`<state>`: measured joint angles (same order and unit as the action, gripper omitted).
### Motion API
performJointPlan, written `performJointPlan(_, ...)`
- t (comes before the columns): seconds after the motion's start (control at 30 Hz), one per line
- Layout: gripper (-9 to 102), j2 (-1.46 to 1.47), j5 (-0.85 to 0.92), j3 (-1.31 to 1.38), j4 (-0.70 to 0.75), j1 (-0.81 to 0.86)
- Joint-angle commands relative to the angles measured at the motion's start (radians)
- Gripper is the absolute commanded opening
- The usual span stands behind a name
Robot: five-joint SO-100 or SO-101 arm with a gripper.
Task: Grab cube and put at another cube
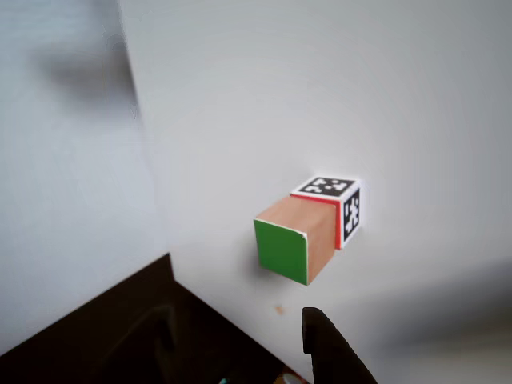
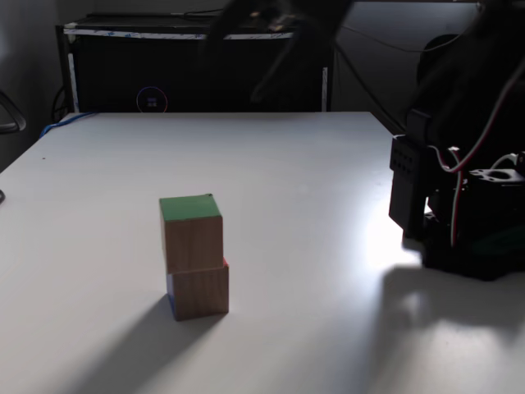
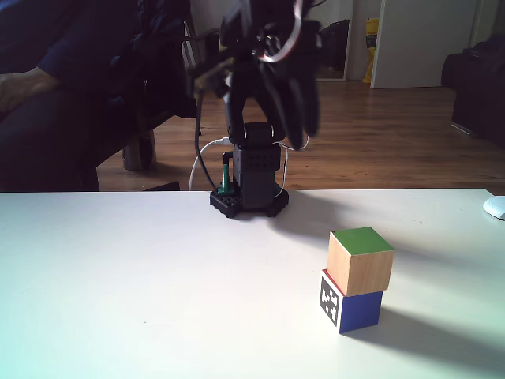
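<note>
Cube (image 3: pixel 360 260), green face up, sits on top of another cube (image 3: pixel 352 309), a little off-centre, on the white table (image 3: pixel 118 276); in the other view they also touch. So I judge the placing done, and only pulling the arm back may be left. The gripper (image 3: pixel 288 87) hangs high near the arm base (image 3: pixel 248 189), well apart from the stack and holding nothing, but it is blurred and I cannot tell how its jaws stand. Nothing stands in the way.

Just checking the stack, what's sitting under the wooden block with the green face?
The wooden block rests on the marker-patterned cube, slightly offset from it. A black-and-white marker face, a blue face and a red sliver show; the cube's top face is covered by the block.
</note>
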<state>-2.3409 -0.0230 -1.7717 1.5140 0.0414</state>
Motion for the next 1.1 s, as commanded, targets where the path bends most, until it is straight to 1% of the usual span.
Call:
performJointPlan(0.0,19,-0.213,0.025,-0.196,-0.091,0.035)
performJointPlan(0.13,15,-0.331,0.046,-0.397,-0.195,0.067)
performJointPlan(0.23,12,-0.477,0.057,-0.548,-0.265,0.087)
performJointPlan(0.33,8,-0.606,0.066,-0.652,-0.276,0.087)
performJointPlan(0.5,3,-0.73,0.083,-0.798,-0.304,0.087)
performJointPlan(0.67,0,-0.943,0.084,-0.959,-0.278,0.083)
performJointPlan(0.8,0,-0.948,0.089,-1.017,-0.265,0.089)
performJointPlan(1.07,0,-0.948,0.133,-1.193,-0.313,0.104)
